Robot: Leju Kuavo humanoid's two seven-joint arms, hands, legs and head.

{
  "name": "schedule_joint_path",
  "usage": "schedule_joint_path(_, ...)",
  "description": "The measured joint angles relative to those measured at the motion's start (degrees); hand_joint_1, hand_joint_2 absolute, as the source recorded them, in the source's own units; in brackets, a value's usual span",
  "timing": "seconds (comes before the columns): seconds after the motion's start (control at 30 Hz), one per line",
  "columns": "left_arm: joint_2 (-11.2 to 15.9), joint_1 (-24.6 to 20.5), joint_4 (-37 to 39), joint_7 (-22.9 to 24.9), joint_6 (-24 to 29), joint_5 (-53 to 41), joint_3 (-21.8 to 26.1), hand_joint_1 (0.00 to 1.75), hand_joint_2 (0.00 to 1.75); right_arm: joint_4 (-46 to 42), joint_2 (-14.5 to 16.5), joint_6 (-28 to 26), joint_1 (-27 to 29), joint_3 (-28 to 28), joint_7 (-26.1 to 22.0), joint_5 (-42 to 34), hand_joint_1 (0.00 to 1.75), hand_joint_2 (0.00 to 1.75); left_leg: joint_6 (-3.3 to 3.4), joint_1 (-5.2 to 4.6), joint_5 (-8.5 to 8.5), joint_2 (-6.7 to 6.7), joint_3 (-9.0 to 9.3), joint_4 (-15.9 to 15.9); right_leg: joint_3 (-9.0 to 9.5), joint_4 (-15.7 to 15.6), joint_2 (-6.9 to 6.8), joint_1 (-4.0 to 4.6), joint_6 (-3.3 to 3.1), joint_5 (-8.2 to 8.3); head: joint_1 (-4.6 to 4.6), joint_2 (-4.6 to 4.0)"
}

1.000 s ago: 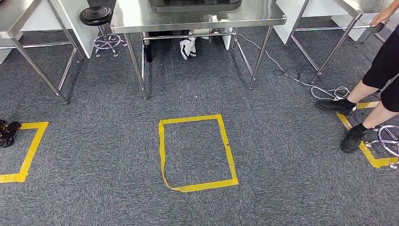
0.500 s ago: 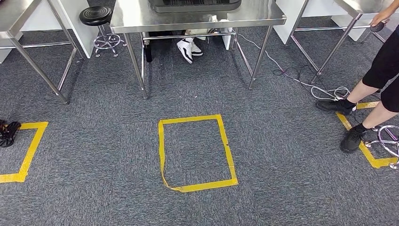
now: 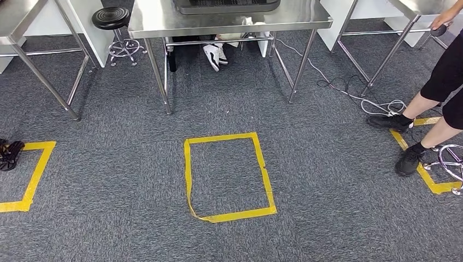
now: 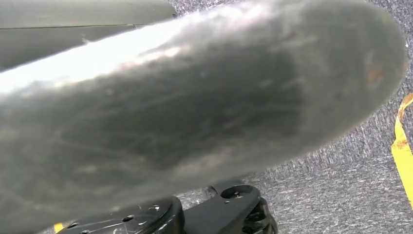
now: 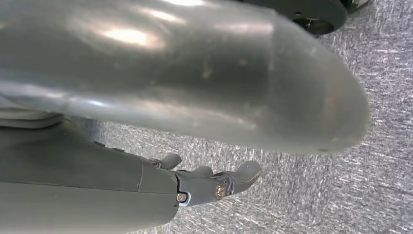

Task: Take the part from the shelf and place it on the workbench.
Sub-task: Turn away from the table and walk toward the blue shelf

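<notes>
A steel workbench point(image 3: 164, 24) stands across the carpet ahead of me, with a dark flat unit point(image 3: 226, 5) on its top. My left hand point(image 4: 195, 107) hangs over the carpet, and its thick grey thumb covers its fingers. My right hand point(image 5: 170, 97) also hangs low above the carpet. Its dark fingers point(image 5: 214, 183) poke out below the thumb with nothing in them.
A yellow tape square point(image 3: 188, 174) marks the carpet in front of the workbench. A person point(image 3: 437, 93) stands at the right near cables point(image 3: 377, 103) and a chrome stool base point(image 3: 450, 158). A black stool point(image 3: 112, 19) and another steel table point(image 3: 16, 16) stand left. White shoes point(image 3: 215, 54) show under the workbench.
The white shoes under the workbench have shifted a little. The tables, tape marks and the standing person stay where they were.
</notes>
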Motion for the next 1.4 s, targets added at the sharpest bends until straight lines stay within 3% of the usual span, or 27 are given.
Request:
schedule_joint_path(0.07, -0.1, -0.1, 0.0, 0.0, 0.0, 0.0, 0.0, 0.00, 0.00, 0.0, 0.0, 0.0, -0.1, 0.0, -0.1, 0.0, 0.00, 0.00, 0.52, 0.44, 0.47, 0.47, 0.01, -0.7, -2.50, 4.8, 0.15, -0.07, -0.13, -2.43, 0.19, 0.01)
schedule_joint_path(0.13, -0.1, -0.1, 0.0, 0.0, 0.0, -0.1, 0.0, 0.00, 0.00, 0.0, 0.0, 0.0, 0.0, 0.0, -0.1, 0.0, 0.00, 0.00, 0.60, 0.55, 0.61, 0.96, -0.26, -0.8, -6.69, 12.6, 0.20, -0.45, -0.07, -5.51, 0.35, 0.02)
schedule_joint_path(0.17, -0.1, -0.1, 0.0, 0.0, 0.0, -0.1, 0.0, 0.00, 0.00, 0.0, -0.1, 0.0, 0.0, 0.0, -0.1, 0.0, 0.00, 0.00, 0.51, 0.63, 0.64, 1.21, -0.35, -0.8, -8.14, 15.2, 0.20, -0.74, 0.27, -6.16, 0.34, 0.01)
schedule_joint_path(0.2, -0.1, -0.1, 0.0, 0.0, 0.0, -0.1, 0.0, 0.00, 0.00, 0.0, -0.1, 0.0, 0.1, 0.0, -0.1, 0.1, 0.00, 0.00, 0.34, 0.76, 0.68, 1.48, -0.39, -0.8, -8.50, 15.6, 0.18, -1.06, 0.89, -5.79, 0.34, 0.01)
schedule_joint_path(0.27, -0.3, -0.2, 0.0, 0.0, 0.0, -0.1, 0.0, 0.00, 0.00, 0.0, -0.3, 0.0, 0.2, 0.0, -0.1, 0.2, 0.00, 0.00, -0.33, 1.19, 0.69, 2.05, -0.34, -0.7, -5.67, 9.3, -0.56, -1.70, 2.61, -2.53, 0.36, 0.02)
schedule_joint_path(0.3, -0.3, -0.2, 0.0, 0.0, 0.0, -0.1, 0.0, 0.00, 0.00, 0.0, -0.2, 0.0, 0.1, 0.0, -0.1, 0.4, 0.00, 0.00, -0.85, 1.20, 0.62, 2.35, -0.26, -0.6, -3.76, 5.0, -1.78, -1.90, 3.26, -0.76, 0.49, 0.02)
schedule_joint_path(0.33, -0.3, -0.2, 0.0, 0.0, 0.0, -0.1, 0.0, 0.00, 0.00, 0.0, -0.2, -0.1, -0.1, 0.0, 0.0, 0.5, 0.00, 0.00, -1.41, 1.15, 0.52, 2.69, -0.16, -0.6, -2.33, 1.7, -2.64, -1.96, 3.36, 0.61, 0.58, 0.01)
schedule_joint_path(0.4, -0.2, -0.1, 0.0, -0.1, 0.0, -0.1, 0.0, 0.00, 0.00, 0.0, -0.1, -0.1, -0.3, 0.0, 0.0, 0.7, 0.00, 0.00, -2.44, 0.91, 0.41, 3.46, 0.23, -0.7, -1.76, -0.3, -3.26, -1.71, 2.27, 1.57, 0.52, 0.00)
schedule_joint_path(0.47, -0.3, -0.2, 0.0, -0.2, 0.0, -0.1, 0.0, 0.00, 0.00, 0.0, -0.1, -0.1, -0.3, 0.0, 0.0, 0.8, 0.00, 0.00, -3.25, 1.20, 0.34, 4.10, 0.70, -1.0, -1.89, -0.3, -1.91, -1.62, 0.90, 1.88, 0.27, 0.00)
schedule_joint_path(0.5, -0.3, -0.2, 0.0, -0.2, 0.0, -0.1, 0.0, 0.00, 0.00, 0.0, -0.2, -0.1, -0.3, 0.0, 0.0, 0.8, 0.00, 0.00, -3.50, 1.38, -0.40, 3.60, 0.58, -0.4, -1.79, -0.3, -1.32, -1.70, 0.42, 2.07, 0.19, 0.00)
schedule_joint_path(0.57, -0.4, -0.2, 0.0, -0.2, 0.0, -0.1, 0.0, 0.00, 0.00, 0.0, -0.3, -0.1, -0.2, 0.0, 0.1, 1.0, 0.00, 0.00, -3.63, 1.51, -3.91, 1.58, -1.42, 4.7, -1.61, -0.4, -0.19, -1.75, -0.38, 2.43, -0.02, 0.00)
schedule_joint_path(0.63, -0.4, -0.1, 0.0, -0.3, 0.0, -0.1, 0.1, 0.00, 0.00, 0.0, -0.2, -0.1, -0.2, 0.0, 0.1, 1.1, 0.00, 0.00, -3.36, 1.29, -7.98, 0.15, -5.08, 13.1, -1.70, -0.3, 0.97, -1.30, -0.79, 2.52, -0.09, 0.00)
schedule_joint_path(0.67, -0.4, -0.1, 0.0, -0.4, 0.0, -0.1, 0.1, 0.00, 0.00, 0.0, -0.2, -0.1, -0.1, 0.0, 0.1, 1.2, 0.00, 0.00, -3.17, 1.20, -8.71, -0.07, -6.38, 15.9, -1.69, -0.3, 1.66, -1.07, -0.88, 2.52, -0.10, 0.00)
schedule_joint_path(0.7, -0.4, 0.0, 0.0, -0.5, -0.1, -0.1, 0.1, 0.00, 0.00, 0.0, -0.2, -0.1, -0.1, 0.0, 0.1, 1.2, 0.00, 0.00, -2.93, 1.14, -8.23, -0.21, -6.70, 16.5, -1.63, -0.3, 2.41, -0.90, -0.90, 2.51, -0.07, 0.00)
schedule_joint_path(0.77, -0.4, 0.0, 0.0, -0.8, -0.1, -0.2, 0.1, 0.00, 0.00, 0.1, -0.2, -0.1, -0.1, 0.0, 0.2, 1.2, 0.00, 0.00, -2.34, 1.11, -4.51, -0.98, -4.25, 11.1, -1.42, -0.3, 4.03, -0.72, -0.88, 2.49, -0.08, 0.00)
schedule_joint_path(0.83, -0.3, 0.1, 0.0, -1.0, -0.1, -0.4, 0.1, 0.00, 0.00, 0.1, -0.1, 0.0, -0.2, 0.0, 0.2, 1.2, 0.00, 0.00, -1.95, 1.23, -1.44, -3.67, -0.89, 3.6, -1.54, -0.1, 5.44, -0.56, -0.77, 2.44, -0.07, 0.01)
schedule_joint_path(0.9, -0.3, 0.1, 0.0, -1.2, -0.1, -0.6, 0.0, 0.00, 0.00, 0.1, -0.1, 0.0, -0.2, 0.0, 0.4, 1.2, 0.00, 0.00, -1.84, 1.06, -0.87, -5.20, 0.19, 0.6, -2.19, 0.0, 6.57, -0.66, -0.36, 2.56, -0.06, 0.01)
schedule_joint_path(0.97, -0.3, 0.0, 0.0, -1.3, -0.1, -0.6, 0.0, 0.00, 0.00, 0.1, -0.1, 0.0, 0.0, 0.0, 0.6, 1.1, 0.00, 0.00, -1.50, 0.86, -0.66, -4.03, 0.11, 0.3, -3.04, -0.1, 7.48, -0.92, 0.26, 2.77, -0.08, 0.01)
schedule_joint_path(1.03, -0.4, -0.1, 0.0, -1.4, -0.1, -0.7, 0.1, 0.00, 0.00, 0.2, -0.1, 0.1, 0.1, 0.0, 0.7, 1.1, 0.00, 0.00, -0.79, 0.98, -0.36, -2.70, 0.11, -0.1, -4.43, 1.7, 5.64, -0.76, 0.41, 1.73, 0.08, 0.00)
schedule_joint_path(1.1, -0.4, -0.1, 0.0, -1.5, -0.1, -0.7, 0.1, 0.00, 0.00, 0.2, -0.1, 0.1, 0.0, 0.0, 0.8, 1.1, 0.00, 0.00, -0.30, 0.89, -0.27, -1.14, -0.02, -0.3, -7.66, 8.2, 2.31, -0.59, 0.11, -1.38, 0.38, 0.01)
schedule_joint_path(1.17, -0.4, 0.0, 0.0, -1.5, -0.1, -0.7, 0.1, 0.00, 0.00, 0.2, -0.1, 0.1, -0.1, 0.0, 0.8, 1.0, 0.00, 0.00, -0.19, 0.67, -0.30, 0.60, -0.16, -0.3, -11.22, 15.5, 1.02, -0.69, 0.20, -4.17, 0.52, 0.00)
schedule_joint_path(1.2, -0.4, 0.0, 0.0, -1.4, -0.2, -0.7, 0.1, 0.00, 0.00, 0.2, -0.1, 0.2, -0.1, 0.0, 0.8, 1.0, 0.00, 0.00, -0.19, 0.60, -0.30, 1.43, -0.20, -0.3, -11.75, 16.8, 0.84, -0.75, 0.54, -4.42, 0.52, 0.00)
schedule_joint_path(1.23, -0.4, 0.0, 0.0, -1.4, -0.2, -0.7, 0.1, 0.00, 0.00, 0.2, -0.1, 0.2, 0.0, 0.0, 0.8, 1.0, 0.00, 0.00, -0.20, 0.58, -0.30, 2.12, -0.19, -0.3, -11.01, 15.7, 0.64, -0.79, 1.01, -3.79, 0.54, 0.00)
schedule_joint_path(1.3, -0.4, 0.0, 0.0, -1.3, -0.4, -0.7, 0.1, 0.00, 0.00, 0.2, -0.2, 0.2, 0.1, 0.0, 0.9, 1.1, 0.00, 0.00, -0.29, 0.53, -0.32, 3.34, -0.09, -0.2, -6.36, 7.6, -0.91, -0.77, 1.83, -0.99, 0.56, 0.01)
schedule_joint_path(1.37, -0.4, -0.1, 0.0, -0.6, -0.6, -0.6, 0.1, 0.00, 0.00, 0.2, -0.2, 0.2, -0.1, 0.0, 0.9, 1.1, 0.00, 0.00, -0.69, 0.22, -0.47, 4.35, 0.18, -0.2, -2.62, 0.8, -3.32, -0.51, 1.64, 1.17, 0.47, 0.00)
schedule_joint_path(1.4, -0.4, -0.1, 0.0, -0.1, -0.8, -0.6, 0.1, 0.00, 0.00, 0.2, -0.2, 0.2, -0.2, 0.0, 0.9, 1.1, 0.00, 0.00, -1.00, 0.10, -0.56, 4.81, 0.38, -0.2, -2.03, -0.5, -3.97, -0.33, 1.20, 1.64, 0.39, 0.00)
